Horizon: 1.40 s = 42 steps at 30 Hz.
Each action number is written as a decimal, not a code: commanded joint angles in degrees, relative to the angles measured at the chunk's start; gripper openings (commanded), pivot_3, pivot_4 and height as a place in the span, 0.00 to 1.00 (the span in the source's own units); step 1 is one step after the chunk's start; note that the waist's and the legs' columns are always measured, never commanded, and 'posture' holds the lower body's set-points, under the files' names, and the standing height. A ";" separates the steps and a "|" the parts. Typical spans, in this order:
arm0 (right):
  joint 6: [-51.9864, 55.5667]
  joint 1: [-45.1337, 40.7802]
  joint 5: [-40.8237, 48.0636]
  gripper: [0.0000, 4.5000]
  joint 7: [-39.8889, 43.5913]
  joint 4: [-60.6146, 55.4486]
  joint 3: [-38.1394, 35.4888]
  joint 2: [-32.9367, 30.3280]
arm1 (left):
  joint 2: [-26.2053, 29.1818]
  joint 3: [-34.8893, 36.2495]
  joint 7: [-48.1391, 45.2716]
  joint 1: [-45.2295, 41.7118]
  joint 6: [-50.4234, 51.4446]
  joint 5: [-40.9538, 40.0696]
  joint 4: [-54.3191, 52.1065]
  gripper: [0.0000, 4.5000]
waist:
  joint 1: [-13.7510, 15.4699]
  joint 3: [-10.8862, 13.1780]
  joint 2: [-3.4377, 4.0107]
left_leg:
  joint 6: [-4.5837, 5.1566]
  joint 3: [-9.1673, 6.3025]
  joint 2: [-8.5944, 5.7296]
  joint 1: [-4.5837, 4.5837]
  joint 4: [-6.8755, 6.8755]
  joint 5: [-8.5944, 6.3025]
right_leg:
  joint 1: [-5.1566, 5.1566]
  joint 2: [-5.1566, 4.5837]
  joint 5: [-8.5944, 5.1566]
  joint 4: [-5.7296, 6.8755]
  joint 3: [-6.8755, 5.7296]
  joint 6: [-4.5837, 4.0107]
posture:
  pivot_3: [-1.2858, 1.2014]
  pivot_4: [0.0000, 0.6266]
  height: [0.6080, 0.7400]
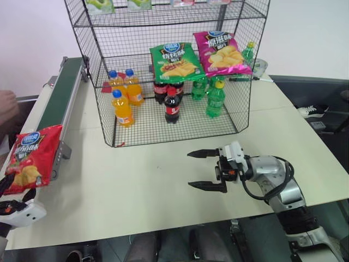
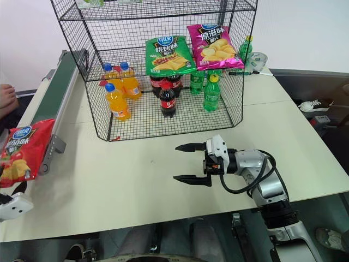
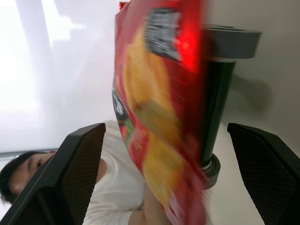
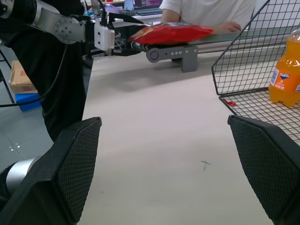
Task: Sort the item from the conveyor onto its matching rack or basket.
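The red crisp bag (image 1: 30, 158) lies over the near end of the conveyor (image 1: 62, 93) and hides the belt there; in the left wrist view the bag is blurred, so its print cannot be read. The left pincer (image 3: 176, 154) is cut by the picture's edge in the head views, where little more than a white part of the arm shows below the bag. The rack (image 1: 169, 71) is cut off at the top edge, so the packets on its upper tier show partly. A person's hand (image 1: 6, 103) is cut by the left edge. The labels on the bottles (image 1: 122, 107) are too small to read.
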 commanded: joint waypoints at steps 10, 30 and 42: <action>-0.61 0.04 -0.10 1.00 -1.34 -1.25 -1.26 -0.71 | 0.31 0.54 1.57 2.01 -3.05 -3.02 0.57 0.20 | -0.10 0.00 0.00 | 0.00 0.01 0.00 0.00 -0.01 0.00 | -0.02 0.00 0.00 0.01 0.01 0.00 | 0.52 0.24 1.00; -0.72 -0.29 1.10 1.00 -1.17 -0.22 -3.44 -0.19 | -0.38 9.56 2.87 10.14 0.86 -3.52 -21.27 0.00 | 0.26 -0.05 -0.09 | 0.00 0.01 0.00 0.03 0.03 0.00 | 0.06 -0.03 0.00 0.03 -0.01 0.00 | 0.52 0.24 1.00; 3.14 -3.12 6.90 1.00 -4.46 0.86 -12.14 -1.49 | -3.96 11.93 -9.47 5.43 3.91 -1.74 -40.05 0.00 | -0.03 -0.02 -0.04 | 0.00 0.08 0.00 -0.06 0.02 0.00 | -0.04 -0.03 0.00 0.00 0.01 0.00 | 0.52 0.24 1.00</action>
